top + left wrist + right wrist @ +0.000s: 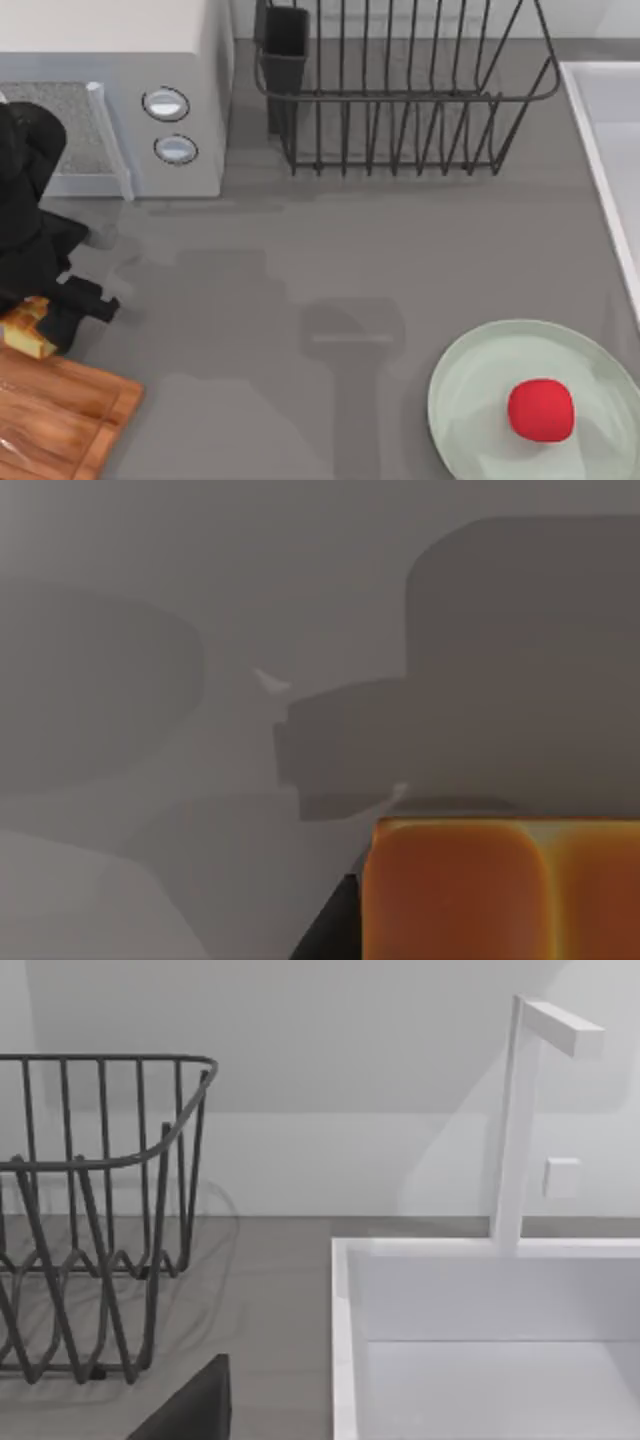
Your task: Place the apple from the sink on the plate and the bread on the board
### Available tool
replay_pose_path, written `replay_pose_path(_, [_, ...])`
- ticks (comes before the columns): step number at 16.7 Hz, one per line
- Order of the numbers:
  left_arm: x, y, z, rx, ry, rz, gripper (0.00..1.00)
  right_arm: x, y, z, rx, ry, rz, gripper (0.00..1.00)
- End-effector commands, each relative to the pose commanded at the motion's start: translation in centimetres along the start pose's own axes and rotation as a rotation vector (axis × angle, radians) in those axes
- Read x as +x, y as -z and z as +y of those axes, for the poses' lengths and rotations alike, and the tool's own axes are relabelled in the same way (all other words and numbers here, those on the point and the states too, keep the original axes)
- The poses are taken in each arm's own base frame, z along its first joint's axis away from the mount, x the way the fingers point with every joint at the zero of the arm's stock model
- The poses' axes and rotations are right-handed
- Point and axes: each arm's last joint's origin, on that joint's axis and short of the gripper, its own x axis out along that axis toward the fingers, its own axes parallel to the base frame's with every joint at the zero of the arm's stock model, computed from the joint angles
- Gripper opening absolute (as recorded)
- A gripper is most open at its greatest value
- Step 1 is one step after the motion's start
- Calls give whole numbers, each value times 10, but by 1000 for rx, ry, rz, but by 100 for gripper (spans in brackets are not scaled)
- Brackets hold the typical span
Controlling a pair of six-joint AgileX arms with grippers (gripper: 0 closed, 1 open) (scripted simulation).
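bread point(27, 327) tilted in left gripper point(50, 318) clamped on it, above board point(55, 415) edge, apple point(541, 409) on plate point(470, 400)

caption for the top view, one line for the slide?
Left gripper carries the bread above the board's edge; apple already rests on the plate.

Bare grey counter point(300, 300) mid-span open, black wire dish rack point(400, 90) and white microwave point(110, 90) block the back, white sink rim point(600, 170) walls the right
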Motion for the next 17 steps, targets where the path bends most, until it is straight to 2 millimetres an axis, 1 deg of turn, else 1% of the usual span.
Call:
replay_pose_path(4, [-4, 1, 0, 4, -12, -3, 0, 0, 0, 0, 0, 0, 0, 100])
replay_pose_path(6, [-6, 6, -2, 4, -5, 22, 0, 0, 0, 0, 0, 0, 0, 100])
replay_pose_path(8, [-12, 14, -6, 5, 6, 59, 0, 0, 0, 0, 0, 0, 0, 100])
replay_pose_path(10, [-25, 21, -10, 8, 13, 85, 0, 0, 0, 0, 0, 0, 0, 100])
replay_pose_path(12, [-41, 24, -12, 10, 13, 89, 0, 0, 0, 0, 0, 0, 0, 100])
replay_pose_path(17, [-86, 19, -7, 8, -4, 30, 0, 0, 0, 0, 0, 0, 0, 100])
